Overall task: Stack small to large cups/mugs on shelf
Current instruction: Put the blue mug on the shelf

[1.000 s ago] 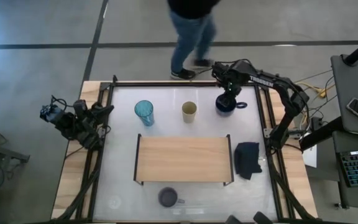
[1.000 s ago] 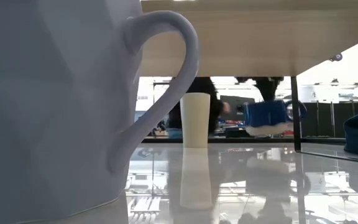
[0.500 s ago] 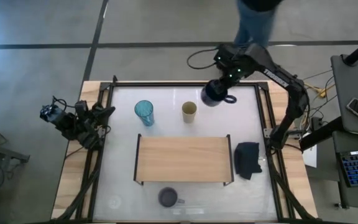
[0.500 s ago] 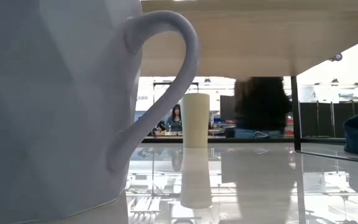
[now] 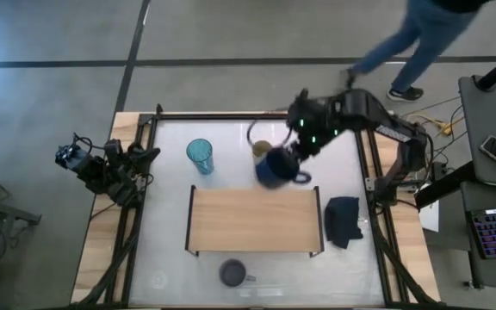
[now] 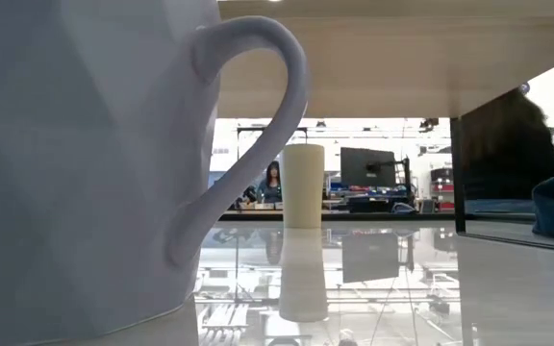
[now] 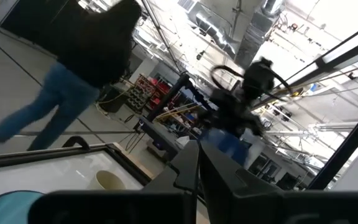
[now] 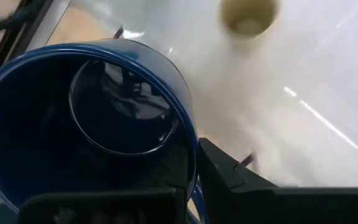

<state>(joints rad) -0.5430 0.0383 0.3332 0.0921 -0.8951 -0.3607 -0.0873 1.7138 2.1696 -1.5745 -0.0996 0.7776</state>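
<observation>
The right pincer (image 5: 284, 159) is clamping the rim of the navy mug (image 5: 272, 168), carrying it in the air just beyond the shelf (image 5: 255, 220) far edge, likely for placing there. The left pincer (image 5: 142, 155), clenched empty, is waiting at the tabletop (image 5: 166, 258) left edge.

The shelf (image 5: 255, 220) sits in the middle of the table (image 5: 170, 267). Behind it stand the tumbler (image 5: 200, 156) on the left and the cup (image 5: 260, 149) to its right. The big mug (image 5: 274, 168) hangs just above the shelf's back edge, beside the cup. The small mug (image 5: 233, 274) sits in front of the shelf. The cloth (image 5: 344, 220) lies to the shelf's right.
</observation>
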